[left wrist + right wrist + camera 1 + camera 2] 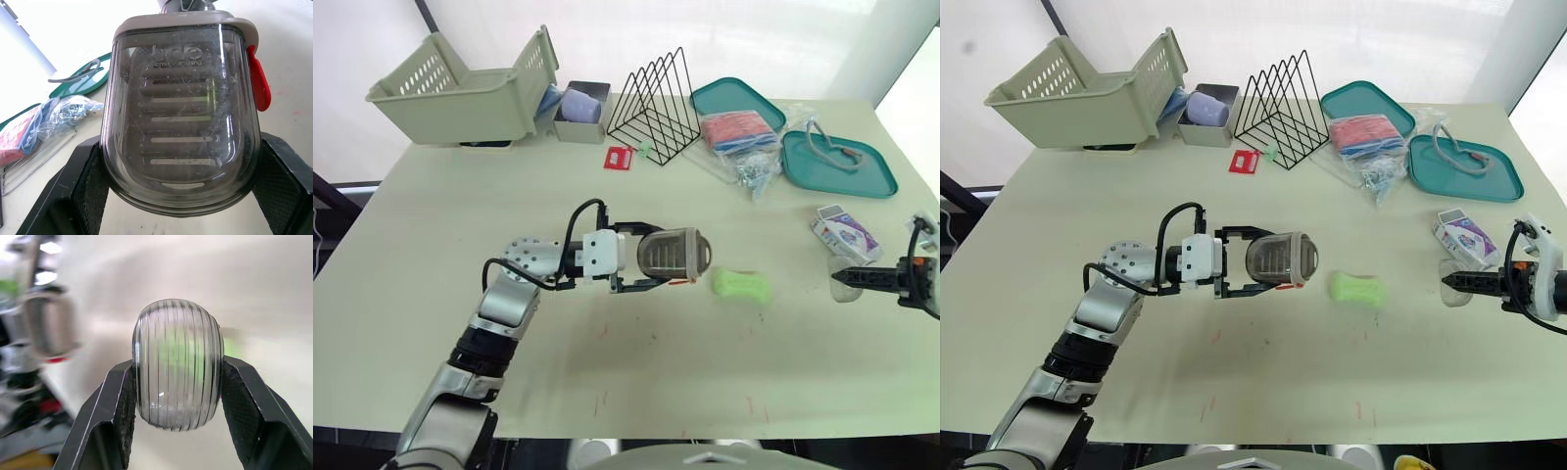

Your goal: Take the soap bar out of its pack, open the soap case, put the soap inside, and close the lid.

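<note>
My left gripper [650,258] is shut on the grey see-through soap case [674,255], holding it on its side just above the middle of the table. The case has a red latch [258,83], a slatted inside, and nothing in it. The green soap bar [742,285] lies bare on the table just right of the case. At the right edge my right gripper [843,278] is shut on the clear ribbed lid [177,364], low over the table. The white and purple soap pack [845,233] lies behind that gripper.
Along the back stand a tilted beige basket [460,83], a small grey box [582,110], a black wire rack [656,93] and two teal trays [837,164]. Bagged items [739,132] lie near the trays. A red card [619,158] lies in front of the rack.
</note>
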Controlling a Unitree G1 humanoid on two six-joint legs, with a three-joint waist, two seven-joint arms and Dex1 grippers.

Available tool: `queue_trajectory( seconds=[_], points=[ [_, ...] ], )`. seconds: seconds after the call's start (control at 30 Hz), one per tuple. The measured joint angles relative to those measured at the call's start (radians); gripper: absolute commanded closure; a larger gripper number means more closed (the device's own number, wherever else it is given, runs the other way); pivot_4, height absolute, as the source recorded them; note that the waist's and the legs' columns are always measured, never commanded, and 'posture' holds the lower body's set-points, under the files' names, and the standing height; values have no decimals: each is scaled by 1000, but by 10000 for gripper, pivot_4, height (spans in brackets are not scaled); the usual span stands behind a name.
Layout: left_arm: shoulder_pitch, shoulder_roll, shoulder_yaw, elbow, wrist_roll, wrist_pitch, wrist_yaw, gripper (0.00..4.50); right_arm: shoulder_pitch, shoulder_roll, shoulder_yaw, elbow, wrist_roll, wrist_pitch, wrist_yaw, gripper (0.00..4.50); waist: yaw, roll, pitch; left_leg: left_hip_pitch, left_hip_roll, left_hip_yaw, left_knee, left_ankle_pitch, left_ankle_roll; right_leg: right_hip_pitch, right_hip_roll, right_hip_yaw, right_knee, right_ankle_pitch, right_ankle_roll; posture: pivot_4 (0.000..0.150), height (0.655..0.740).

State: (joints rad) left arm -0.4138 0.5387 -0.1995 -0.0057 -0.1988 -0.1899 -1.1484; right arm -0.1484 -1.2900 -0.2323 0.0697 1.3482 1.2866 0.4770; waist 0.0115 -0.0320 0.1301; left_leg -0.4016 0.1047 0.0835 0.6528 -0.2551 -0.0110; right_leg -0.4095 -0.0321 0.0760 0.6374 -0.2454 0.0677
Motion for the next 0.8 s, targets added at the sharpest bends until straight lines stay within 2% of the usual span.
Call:
queue_trajectory(
  seconds=[0.37,0.5,0.8],
  points=[
    [1,-2,-5,0,0,11,0,10511,-146,165,78,-15,-292,15,-35,24800,4,0,0,-1,0,0,0,0,0,0,0,0,0,0,0,1500,7400],
    [2,-4,-6,0,0,17,1,10511,-192,230,97,-19,-359,36,-34,24800,0,0,0,0,0,0,0,0,0,0,0,0,0,0,0,1500,7400],
    [10,-6,-6,-3,0,30,8,10511,-307,367,82,-11,-405,139,-55,24800,4,0,0,-1,0,0,0,0,0,0,0,0,0,0,0,1500,7400]
  ],
)
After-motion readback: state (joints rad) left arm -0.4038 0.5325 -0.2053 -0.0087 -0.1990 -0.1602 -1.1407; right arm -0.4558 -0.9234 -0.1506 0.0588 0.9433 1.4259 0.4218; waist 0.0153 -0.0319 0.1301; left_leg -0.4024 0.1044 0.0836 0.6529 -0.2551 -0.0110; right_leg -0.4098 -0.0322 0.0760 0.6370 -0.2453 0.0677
